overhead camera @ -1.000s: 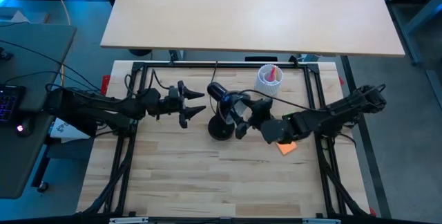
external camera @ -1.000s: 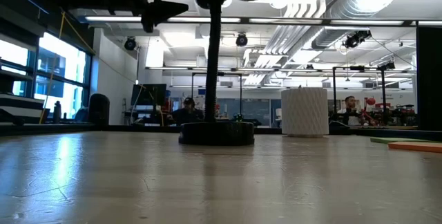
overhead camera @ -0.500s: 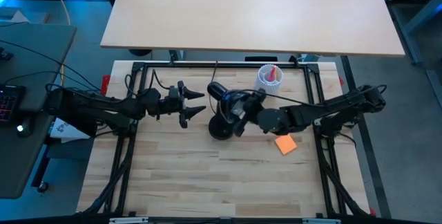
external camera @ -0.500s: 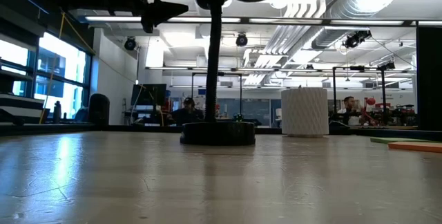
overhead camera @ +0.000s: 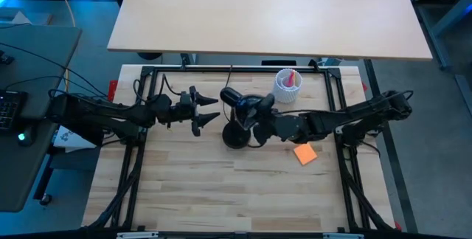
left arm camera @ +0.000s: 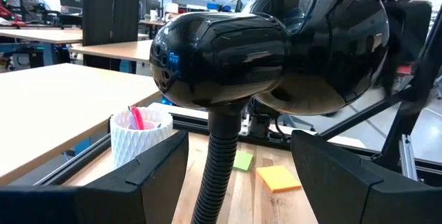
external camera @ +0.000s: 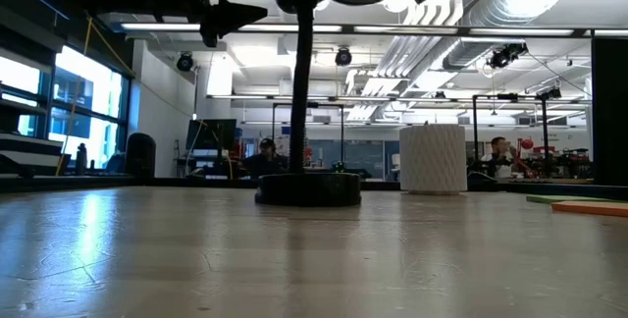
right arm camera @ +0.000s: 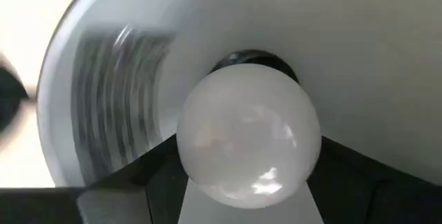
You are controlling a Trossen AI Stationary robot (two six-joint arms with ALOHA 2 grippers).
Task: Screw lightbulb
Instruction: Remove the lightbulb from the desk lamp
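The black desk lamp stands on its round base (overhead camera: 236, 137); its shade (overhead camera: 247, 105) faces the right arm. The small white frosted lightbulb (right arm camera: 248, 137) sits inside the shade's white interior (right arm camera: 373, 65), in front of the dark socket (right arm camera: 252, 61). Its screw base is hidden behind the globe. My right gripper (right arm camera: 248, 172) is shut on the bulb at the shade's mouth (overhead camera: 258, 115). My left gripper (overhead camera: 210, 113) is open, level, just left of the lamp head (left arm camera: 221, 58), with the lamp's neck (left arm camera: 217, 169) showing between its fingers (left arm camera: 148, 182). My right gripper pinches the bulb's round globe (right arm camera: 207, 175) between its two fingers (right arm camera: 162, 186), one on each side. The fingers come level from the table's right, pointing into the shade. The bulb is clear of the table, its base end toward the socket; whether it is in the socket is hidden.
A white ribbed cup (overhead camera: 286, 84) with a red item stands at the back, right of the lamp. An orange sticky note (overhead camera: 304, 153) lies under the right arm, and a green note (left arm camera: 242, 160) lies near it. Bare wood lies toward the near edge.
My right gripper has gone a little farther back, turned about a quarter turn and closed on the bulb in the lamp's shade. The orange note beneath the arm has come into full view. The lamp's head has shifted slightly.
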